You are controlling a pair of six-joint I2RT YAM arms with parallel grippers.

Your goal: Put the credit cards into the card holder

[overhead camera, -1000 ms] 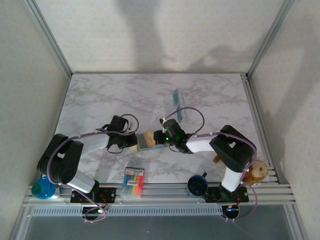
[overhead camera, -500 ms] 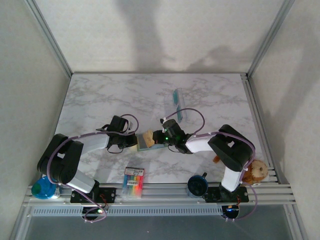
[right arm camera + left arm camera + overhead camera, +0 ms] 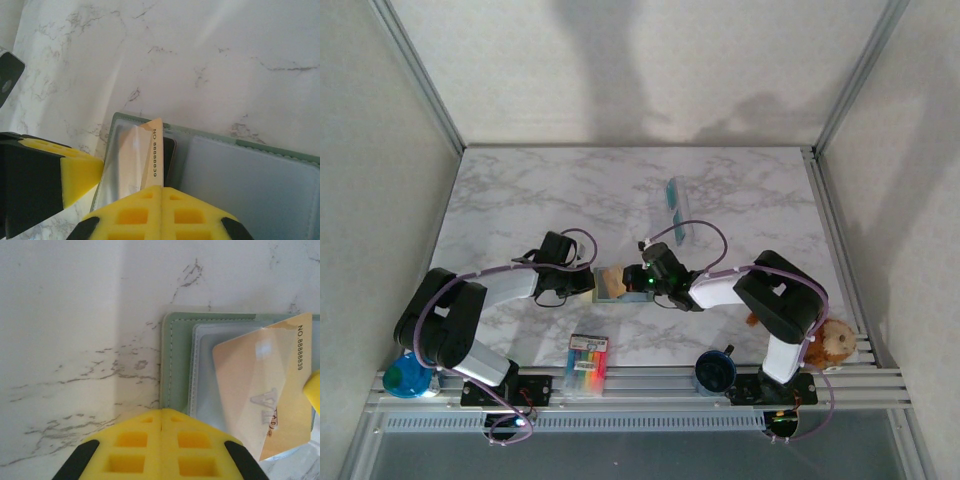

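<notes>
Tan-gold card (image 3: 265,385), one of the credit cards, tilted and partway in under the clear pocket of the card holder (image 3: 176,365): leading part beneath the glossy film, trailing end pinched in the right gripper (image 3: 161,189), clamped tight on the card's edge. Long axis front to back, crosswise to those closed fingers, across the card holder's left-hand panel. Next call, by judgement: a push to the left, crosswise to that axis, deeper into the pocket; roughly mid-insertion for this card. Card holder open and flat on the marble table (image 3: 510,200), about midway across and a little toward the near side, between the two grippers. Left gripper (image 3: 162,414) clenched as well, nothing visible between its pads, tips at the card holder's left edge; pressing down or merely touching, cannot tell. Right arm the working one, left probably steadying. Possible trouble, as a guess: film buckling, or card holder sliding left under the push. Further out, teal-blue card (image 3: 671,193) well apart on the far side, just right of centre, too small for detail. Pack of markers (image 3: 587,363) at the near edge, dark blue mug (image 3: 715,371) and soft toy (image 3: 833,343) at the near right. Pale walls and metal frame rails all around.
</notes>
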